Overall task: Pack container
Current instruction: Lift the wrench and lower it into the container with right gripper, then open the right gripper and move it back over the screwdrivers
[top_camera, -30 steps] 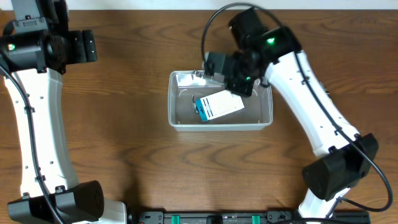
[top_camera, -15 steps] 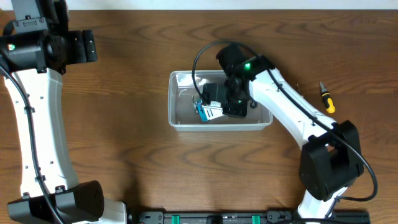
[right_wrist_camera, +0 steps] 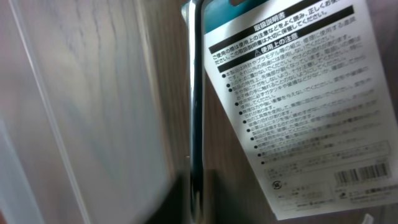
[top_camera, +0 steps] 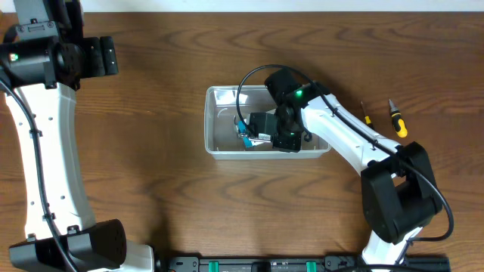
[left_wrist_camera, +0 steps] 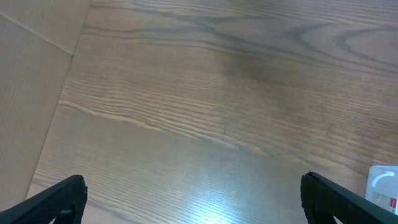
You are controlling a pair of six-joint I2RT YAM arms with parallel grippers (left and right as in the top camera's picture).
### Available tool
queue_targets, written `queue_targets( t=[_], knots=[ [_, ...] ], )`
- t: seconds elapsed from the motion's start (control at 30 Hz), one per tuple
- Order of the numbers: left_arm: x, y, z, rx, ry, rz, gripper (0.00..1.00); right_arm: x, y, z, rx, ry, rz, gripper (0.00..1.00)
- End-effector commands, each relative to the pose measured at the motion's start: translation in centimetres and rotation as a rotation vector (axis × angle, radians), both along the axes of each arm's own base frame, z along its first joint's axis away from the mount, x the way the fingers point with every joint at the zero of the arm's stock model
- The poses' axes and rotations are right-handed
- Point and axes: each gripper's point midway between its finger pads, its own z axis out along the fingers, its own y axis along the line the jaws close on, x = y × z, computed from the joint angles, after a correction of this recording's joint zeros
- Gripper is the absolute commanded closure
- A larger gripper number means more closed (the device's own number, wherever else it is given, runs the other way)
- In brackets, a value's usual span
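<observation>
The container (top_camera: 209, 121), a clear plastic tub, sits mid-table. My right gripper (top_camera: 255, 133) reaches down inside it over a teal-and-white card package (top_camera: 243, 130). In the right wrist view the package's printed white card (right_wrist_camera: 292, 106) lies at the right. A thin metal rod (right_wrist_camera: 196, 93) runs beside the card, down between my right gripper's (right_wrist_camera: 198, 208) blurred dark fingers, which are opening on either side of it. The tub's clear wall (right_wrist_camera: 37, 124) shows at the left. My left gripper (top_camera: 104, 57) hovers at the far left, open over bare wood (left_wrist_camera: 196, 199).
Two small screwdrivers lie right of the tub: one with a yellow-and-black handle (top_camera: 398, 119) and a thinner one (top_camera: 365, 113). A white object (left_wrist_camera: 384, 186) shows at the right edge of the left wrist view.
My right arm has swung down and toward me, from above the tub's back rim into the tub. The screwdrivers are uncovered. The left arm has not moved.
</observation>
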Motion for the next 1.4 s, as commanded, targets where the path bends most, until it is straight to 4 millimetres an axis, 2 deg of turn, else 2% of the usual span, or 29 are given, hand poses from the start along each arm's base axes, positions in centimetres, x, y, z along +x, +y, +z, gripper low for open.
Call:
queue_targets(
  t=[0.0, 0.1, 0.2, 0.3, 0.37, 0.5, 0.6, 0.73, 0.87, 1.0, 1.07, 1.2, 1.37],
  knots=[
    [-0.2, 0.2, 0.7, 0.004, -0.018, 0.012, 0.02, 0.0, 0.3, -0.1, 0.010, -0.002, -0.007, 0.50],
    [-0.2, 0.2, 0.7, 0.004, -0.018, 0.012, 0.02, 0.5, 0.6, 0.0, 0.023, -0.016, -0.037, 0.35],
    [-0.2, 0.2, 0.7, 0.004, -0.017, 0.012, 0.02, 0.9, 0.9, 0.1, 0.036, -0.030, -0.049, 0.28],
    [-0.2, 0.2, 0.7, 0.004, -0.018, 0.012, 0.02, 2.0, 1.6, 1.0, 0.064, -0.049, -0.138, 0.25],
    [-0.2, 0.2, 0.7, 0.004, -0.017, 0.012, 0.02, 3.0, 2.1, 2.6, 0.093, -0.064, -0.223, 0.25],
    [-0.2, 0.2, 0.7, 0.004, -0.018, 0.012, 0.02, 5.5, 2.3, 7.5, 0.140, -0.095, -0.421, 0.26],
    [-0.2, 0.2, 0.7, 0.004, -0.018, 0.012, 0.02, 7.5, -0.5, 11.3, 0.117, -0.135, -0.613, 0.25],
    [-0.2, 0.2, 0.7, 0.004, -0.018, 0.012, 0.02, 8.8, -6.5, 15.1, 0.058, -0.159, -0.810, 0.25],
    [-0.2, 0.2, 0.7, 0.004, -0.018, 0.012, 0.02, 9.0, -13.1, 16.6, 0.022, -0.133, -0.961, 0.26],
    [-0.2, 0.2, 0.7, 0.004, -0.018, 0.012, 0.02, 8.9, -18.8, 15.6, -0.010, -0.092, -1.101, 0.37],
    [-0.2, 0.2, 0.7, 0.004, -0.018, 0.012, 0.02, 8.6, -20.9, 14.8, -0.026, -0.069, -1.153, 0.39],
    [-0.2, 0.2, 0.7, 0.004, -0.017, 0.012, 0.02, 8.1, -23.5, 12.9, -0.047, -0.033, -1.217, 0.38],
    [-0.2, 0.2, 0.7, 0.004, -0.018, 0.012, 0.02, 7.4, -24.3, 9.4, -0.076, 0.008, -1.212, 0.37]
  ],
)
